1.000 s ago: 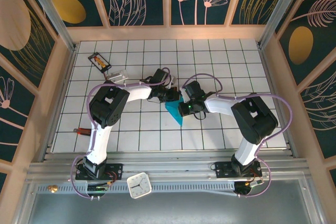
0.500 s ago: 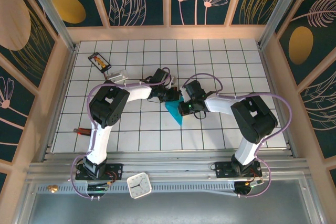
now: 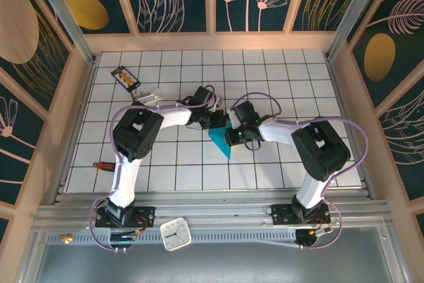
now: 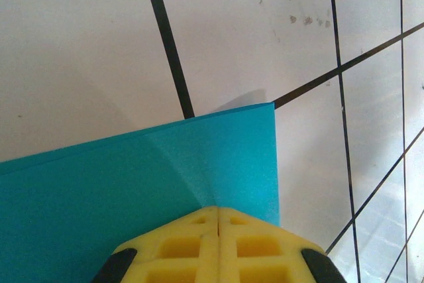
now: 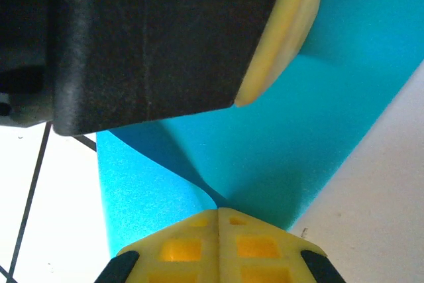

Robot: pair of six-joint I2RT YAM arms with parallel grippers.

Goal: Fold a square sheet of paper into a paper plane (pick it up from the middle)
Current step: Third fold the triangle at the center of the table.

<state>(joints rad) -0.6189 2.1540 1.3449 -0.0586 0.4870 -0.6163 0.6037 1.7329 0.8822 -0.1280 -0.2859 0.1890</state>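
The square sheet of paper (image 3: pixel 222 141) lies folded into a teal-blue pointed wedge on the white tiled table (image 3: pixel 278 84), its tip toward the near edge. Both grippers meet over its far end. My left gripper (image 3: pixel 221 122) comes in from the left, my right gripper (image 3: pixel 233 126) from the right. In the left wrist view the yellow fingers (image 4: pixel 218 209) are pressed together on the paper (image 4: pixel 132 183), where a crease runs into them. In the right wrist view my gripper (image 5: pixel 218 210) is shut on a raised fold of the paper (image 5: pixel 318 117), with the left gripper's black body (image 5: pixel 146 38) just above.
A small black card with orange marks (image 3: pixel 126 77) lies at the far left, a clear plastic piece (image 3: pixel 149 95) beside it. A red-handled tool (image 3: pixel 105 166) rests near the left front. A white clock (image 3: pixel 175 234) sits on the front rail. Wooden walls (image 3: pixel 344 111) enclose the table.
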